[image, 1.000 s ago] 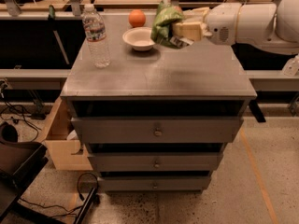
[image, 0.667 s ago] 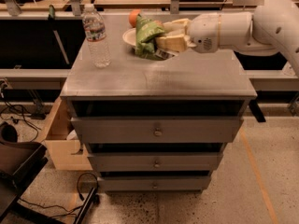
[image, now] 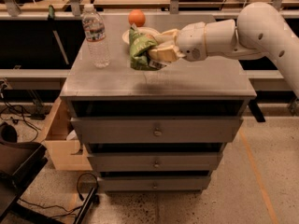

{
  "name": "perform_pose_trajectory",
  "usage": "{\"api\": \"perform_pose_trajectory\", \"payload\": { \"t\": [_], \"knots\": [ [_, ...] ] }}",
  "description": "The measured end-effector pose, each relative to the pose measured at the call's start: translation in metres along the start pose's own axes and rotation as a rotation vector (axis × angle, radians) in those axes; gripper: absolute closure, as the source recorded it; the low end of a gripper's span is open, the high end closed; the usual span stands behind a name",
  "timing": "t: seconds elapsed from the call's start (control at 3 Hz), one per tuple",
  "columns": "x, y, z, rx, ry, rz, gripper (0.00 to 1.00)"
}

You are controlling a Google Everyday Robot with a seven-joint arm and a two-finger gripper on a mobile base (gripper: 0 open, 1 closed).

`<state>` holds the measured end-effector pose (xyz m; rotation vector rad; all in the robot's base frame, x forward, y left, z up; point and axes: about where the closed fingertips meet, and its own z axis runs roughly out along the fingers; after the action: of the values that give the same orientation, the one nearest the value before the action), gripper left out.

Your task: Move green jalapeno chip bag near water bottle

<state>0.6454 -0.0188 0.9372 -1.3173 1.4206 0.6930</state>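
The green jalapeno chip bag (image: 140,49) is crinkled and held upright in my gripper (image: 156,53), a little above the grey cabinet top (image: 187,80). The gripper reaches in from the right on a white arm and is starting to open at the bag's right side. The water bottle (image: 95,37), clear with a white cap and a label band, stands upright at the top's left side, a short gap to the left of the bag.
A white bowl (image: 140,32) sits behind the bag, partly hidden by it. An orange fruit (image: 136,17) lies at the back edge. The cabinet has closed drawers below; a wooden drawer box (image: 58,136) sticks out at its lower left.
My gripper has carried the chip bag leftward across the top, from the right of the bowl to in front of it, closer to the water bottle.
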Motion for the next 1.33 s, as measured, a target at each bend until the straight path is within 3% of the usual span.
{"api": "perform_pose_trajectory", "payload": {
  "t": [1.0,1.33],
  "knots": [
    [-0.002,0.0034,0.0081,-0.015,-0.003,-0.002,0.13],
    [-0.0026,0.0046,0.0107,-0.02,-0.004,-0.002,0.0]
  ]
}}
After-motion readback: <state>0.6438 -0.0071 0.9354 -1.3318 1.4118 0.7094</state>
